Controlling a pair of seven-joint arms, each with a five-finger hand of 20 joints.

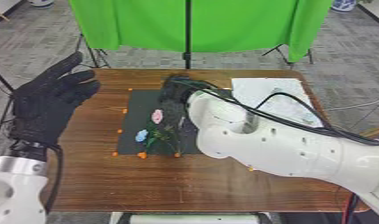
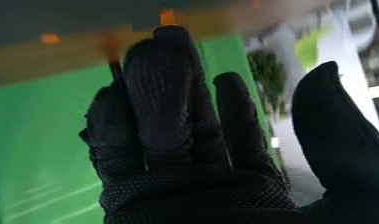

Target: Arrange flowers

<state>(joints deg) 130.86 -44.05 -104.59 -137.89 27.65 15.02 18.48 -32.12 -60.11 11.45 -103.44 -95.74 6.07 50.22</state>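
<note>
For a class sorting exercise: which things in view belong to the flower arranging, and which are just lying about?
For the job:
pink flower
blue flower
black mat under them, probably

Apparently just about:
white sheet on the table's far right
green cloth hanging behind the table

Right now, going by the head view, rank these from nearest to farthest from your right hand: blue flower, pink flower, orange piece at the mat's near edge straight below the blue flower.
From the right hand:
1. Pink flower, just to its left.
2. Blue flower, left and nearer the robot.
3. Orange piece, at the mat's near edge.
</note>
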